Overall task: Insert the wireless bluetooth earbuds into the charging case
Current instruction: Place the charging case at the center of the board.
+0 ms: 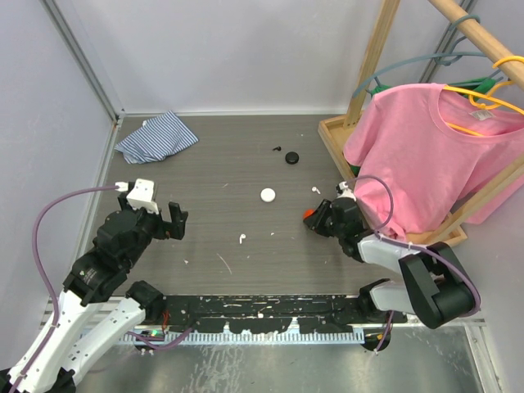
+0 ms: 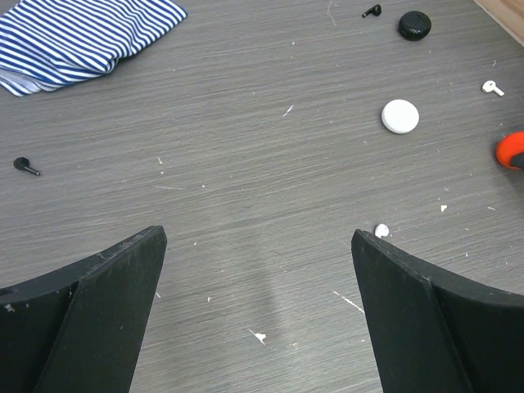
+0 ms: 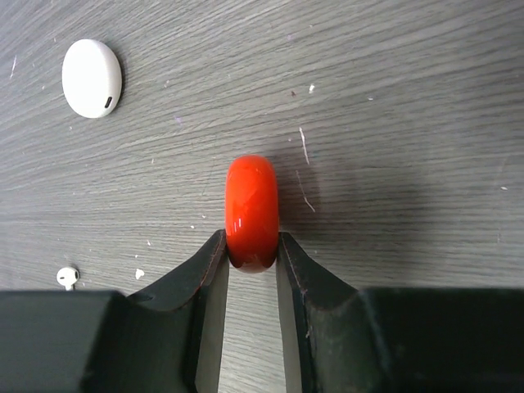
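Note:
My right gripper point(image 1: 315, 219) point(image 3: 251, 246) is shut on the red charging case point(image 3: 251, 209) point(image 1: 309, 216), which it holds on edge just above the table. Its jaws press the case's two flat faces. A white case point(image 1: 268, 195) point(image 3: 92, 78) and a black case point(image 1: 292, 158) point(image 2: 414, 24) lie flat farther back. One white earbud point(image 1: 242, 239) point(image 2: 381, 231) lies mid-table, and another white earbud point(image 1: 316, 190) point(image 2: 492, 87) lies near the red case. A black earbud point(image 1: 277, 149) sits beside the black case, and another black earbud point(image 2: 25, 165) lies at the left. My left gripper point(image 1: 160, 219) point(image 2: 258, 237) hangs open over bare table.
A blue-striped cloth point(image 1: 157, 136) lies crumpled at the back left. A pink T-shirt point(image 1: 434, 155) hangs on a wooden rack point(image 1: 336, 135) at the right, close behind my right arm. Small white flecks dot the table.

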`<act>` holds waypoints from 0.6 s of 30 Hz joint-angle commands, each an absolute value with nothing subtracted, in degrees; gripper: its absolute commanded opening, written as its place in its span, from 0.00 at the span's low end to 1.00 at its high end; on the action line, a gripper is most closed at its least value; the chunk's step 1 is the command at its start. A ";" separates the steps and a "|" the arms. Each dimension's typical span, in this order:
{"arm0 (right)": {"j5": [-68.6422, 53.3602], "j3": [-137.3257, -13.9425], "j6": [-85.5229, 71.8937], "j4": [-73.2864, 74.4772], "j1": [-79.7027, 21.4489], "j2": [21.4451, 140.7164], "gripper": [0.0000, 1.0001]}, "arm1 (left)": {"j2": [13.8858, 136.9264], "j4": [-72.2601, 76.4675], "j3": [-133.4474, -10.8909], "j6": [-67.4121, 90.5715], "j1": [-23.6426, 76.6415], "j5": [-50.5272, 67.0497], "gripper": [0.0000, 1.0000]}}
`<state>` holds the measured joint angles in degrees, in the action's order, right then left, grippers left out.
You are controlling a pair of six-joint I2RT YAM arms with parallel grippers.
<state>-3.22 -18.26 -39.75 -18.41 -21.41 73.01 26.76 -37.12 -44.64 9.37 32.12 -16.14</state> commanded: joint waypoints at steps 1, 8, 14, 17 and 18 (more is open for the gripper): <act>0.74 -17.05 -41.84 -13.26 -21.06 70.60 0.33 | 26.63 -34.65 -44.65 9.05 31.82 -15.19 0.98; 3.64 -16.80 -41.20 -7.50 -21.16 65.20 0.54 | 26.63 -34.54 -44.64 9.12 31.83 -15.14 0.98; 3.03 -18.62 -38.90 -3.61 -21.84 62.31 0.63 | 26.47 -34.54 -44.74 9.13 31.83 -15.25 0.98; 6.35 -20.13 -37.95 -1.53 -24.84 60.16 0.65 | 26.25 -34.64 -44.82 9.23 31.75 -15.37 0.98; 8.07 -20.87 -37.77 -0.51 -26.02 59.65 0.66 | 26.17 -34.67 -44.81 9.29 31.73 -15.30 0.98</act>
